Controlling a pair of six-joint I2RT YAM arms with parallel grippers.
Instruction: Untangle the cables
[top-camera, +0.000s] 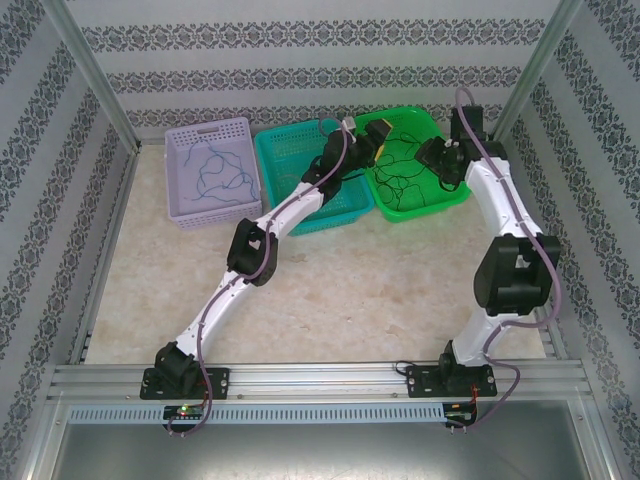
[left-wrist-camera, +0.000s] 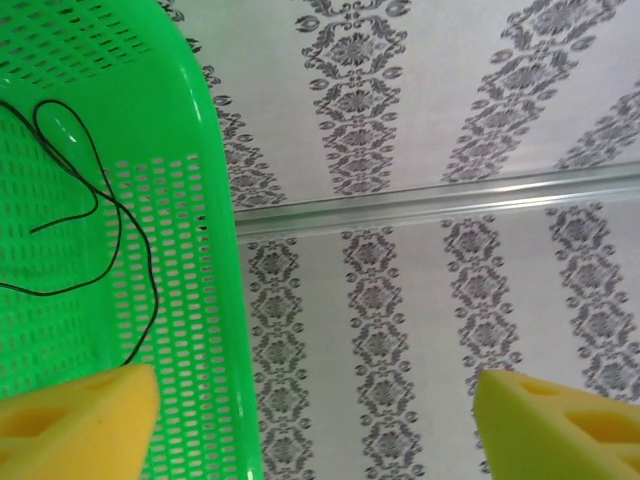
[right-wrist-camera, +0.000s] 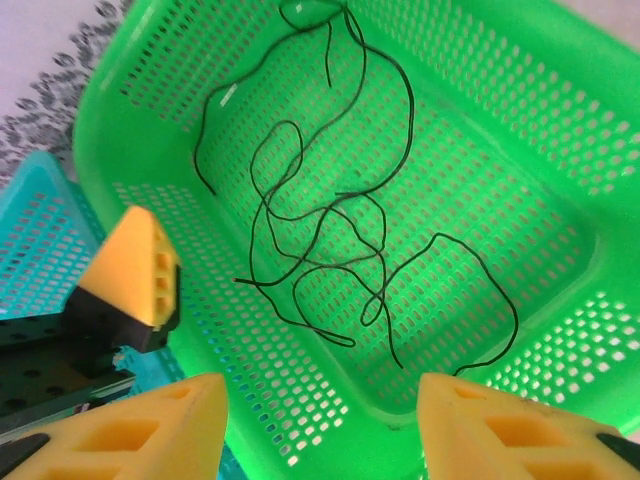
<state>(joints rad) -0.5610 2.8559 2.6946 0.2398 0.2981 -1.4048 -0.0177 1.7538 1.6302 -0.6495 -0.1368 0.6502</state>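
Observation:
Thin black cables lie in loose overlapping loops on the floor of the green basket. My right gripper hovers open above that basket's right half, with nothing between its yellow fingers. My left gripper is wide open and empty over the basket's far left rim, with a black cable to its right. From above, the left gripper and the right gripper are both over the green basket. A blue cable lies in the lavender basket.
A teal basket stands between the lavender and green ones, under the left forearm. The three baskets line the back of the table against a patterned wall. Metal frame posts stand at both back corners.

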